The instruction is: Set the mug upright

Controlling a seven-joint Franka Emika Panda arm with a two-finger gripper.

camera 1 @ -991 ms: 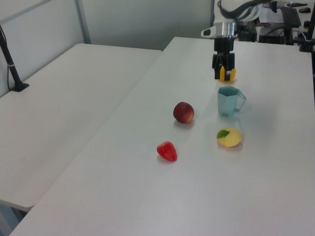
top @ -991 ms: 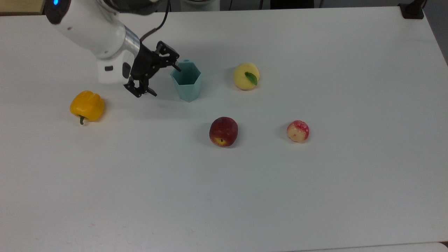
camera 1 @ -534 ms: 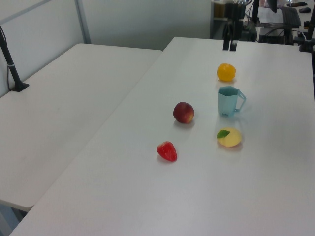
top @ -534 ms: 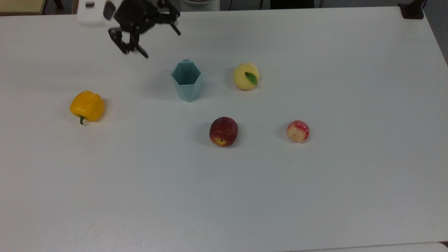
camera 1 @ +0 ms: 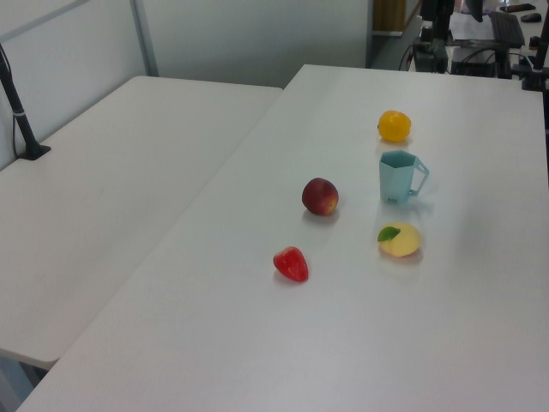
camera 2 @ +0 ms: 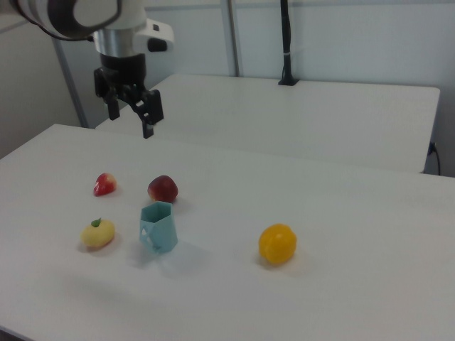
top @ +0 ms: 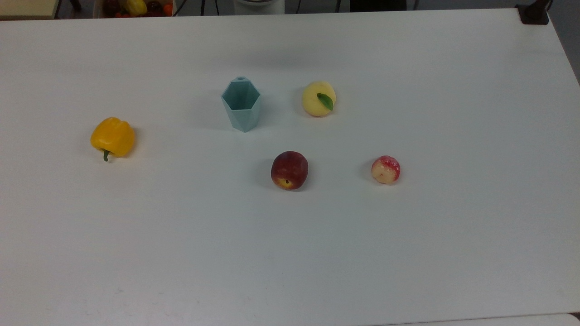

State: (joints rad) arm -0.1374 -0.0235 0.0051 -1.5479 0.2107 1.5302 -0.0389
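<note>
Standing upright on the white table (top: 408, 253), open rim up: the mug (top: 241, 105), between a yellow pepper (top: 113, 137) and a pale yellow peach (top: 319, 98). Hanging high above in the right view: the gripper (camera 2: 131, 114), fingers spread, grasping nothing.

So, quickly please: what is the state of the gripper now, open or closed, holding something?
Gripper: open, fingers apart, holding nothing, raised above the table; the mug stands upright.
</note>
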